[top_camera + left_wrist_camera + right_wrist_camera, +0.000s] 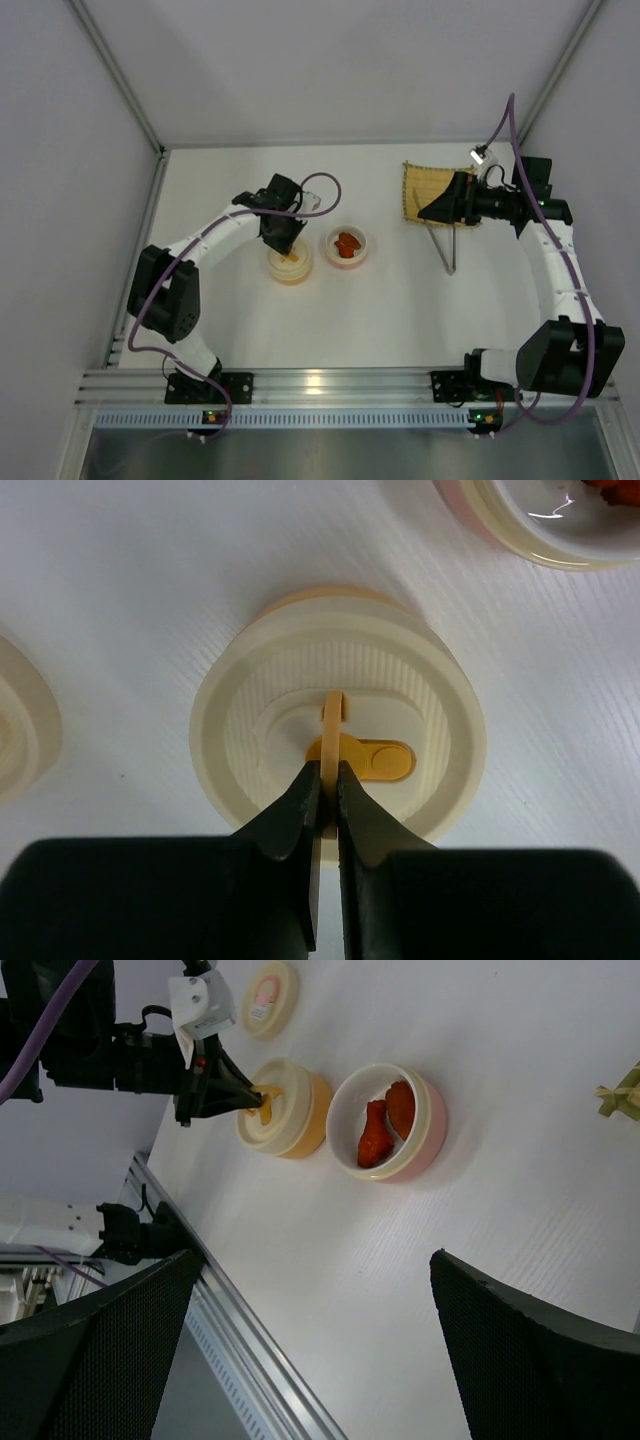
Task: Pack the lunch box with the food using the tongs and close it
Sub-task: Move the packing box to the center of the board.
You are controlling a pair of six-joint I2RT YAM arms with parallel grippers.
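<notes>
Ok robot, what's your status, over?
Left gripper shut on yellow lid tab. Right gripper open, empty. Tongs lying on table, unheld. Food in open pink bowl.

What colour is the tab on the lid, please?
The tab is yellow-orange; the left wrist view shows it best.

The right gripper (pixel 315 1257) has its two dark fingers wide apart at the bottom corners, over the white table (pixel 520 1190). Beyond them a pink bowl (pixel 432 1130) holds two red-orange food pieces (pixel 378 1132). Just beside it stands a yellow container (pixel 312 1118) under a cream lid (pixel 282 1125), whose yellow tab (pixel 263 1103) the left gripper (pixel 246 1092) pinches.
</notes>
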